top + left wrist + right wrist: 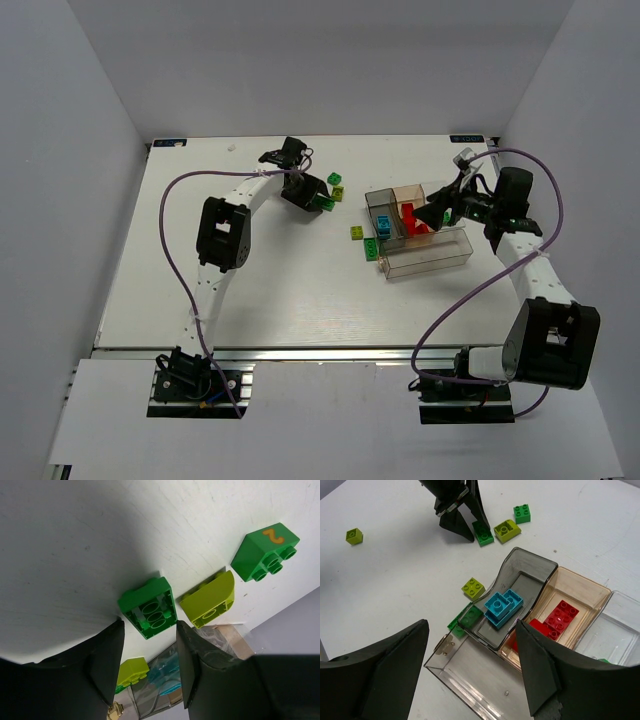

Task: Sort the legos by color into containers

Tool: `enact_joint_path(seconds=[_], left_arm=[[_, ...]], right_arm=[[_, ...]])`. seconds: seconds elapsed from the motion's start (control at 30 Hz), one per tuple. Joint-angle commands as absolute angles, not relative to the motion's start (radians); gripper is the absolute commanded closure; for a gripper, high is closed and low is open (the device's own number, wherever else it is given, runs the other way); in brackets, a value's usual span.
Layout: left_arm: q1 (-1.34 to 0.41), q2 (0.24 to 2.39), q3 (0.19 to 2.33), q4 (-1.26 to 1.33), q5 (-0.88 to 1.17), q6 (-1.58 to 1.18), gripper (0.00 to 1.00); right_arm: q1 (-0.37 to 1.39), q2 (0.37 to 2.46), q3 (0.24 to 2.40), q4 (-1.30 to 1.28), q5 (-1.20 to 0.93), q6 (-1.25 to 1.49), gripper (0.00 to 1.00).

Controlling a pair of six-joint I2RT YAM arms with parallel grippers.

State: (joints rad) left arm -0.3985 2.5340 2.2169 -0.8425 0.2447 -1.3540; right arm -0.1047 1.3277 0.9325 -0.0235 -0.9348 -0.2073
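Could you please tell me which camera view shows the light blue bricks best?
The right wrist view: the light blue bricks lie stacked in the smoky-grey compartment, studs clear. The top external view shows only a small patch; the left wrist view, a blue blur.

You look down on white table (300, 300), matte, faint scuffs. Plain pale grey walls (320, 60) close it in at left, far, right. Aluminium rail (330, 353) runs along near edge, white board (330, 420) nearer still. Light even, shadows soft. Small labels (168, 143) at far corners.
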Motion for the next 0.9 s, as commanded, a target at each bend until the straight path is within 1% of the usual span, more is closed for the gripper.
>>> enact_joint_path(seconds=[0.0, 0.33, 0.43, 0.5, 0.57, 0.7, 0.8, 0.87], left_arm=[[-0.405, 2.579, 2.204, -0.931, 0.213, -1.318, 0.44], [-0.394, 2.534, 2.112, -0.953, 0.184, -1.269, 0.46], [-0.385, 2.514, 2.073, -0.957, 0.167, -1.244, 0.48], [-0.385, 2.511, 2.062, -0.962, 0.155, -1.230, 0.53], [-0.385, 2.516, 2.069, -0.966, 0.152, -1.226, 0.56], [-0.385, 2.539, 2.114, -0.976, 0.149, -1.220, 0.56], [-0.385, 2.504, 2.102, -0.870, 0.164, -1.180, 0.55], [-0.385, 2.468, 2.051, -0.830, 0.178, -1.164, 0.59]], right_arm=[[-0.112, 1.292, 0.923, 0.051, -0.948, -0.195, 0.25], [-0.109, 1.281, 0.916, 0.040, -0.965, -0.212, 0.25], [-0.109, 1.279, 0.914, 0.040, -0.966, -0.209, 0.26], [-0.109, 1.276, 0.911, 0.041, -0.971, -0.206, 0.26], [-0.106, 1.275, 0.910, 0.046, -0.974, -0.199, 0.26], [-0.106, 1.272, 0.907, 0.049, -0.977, -0.202, 0.26], [-0.097, 1.256, 0.910, 0.006, -1.003, -0.287, 0.26], [-0.092, 1.246, 0.899, 0.002, -1.017, -0.307, 0.26]])
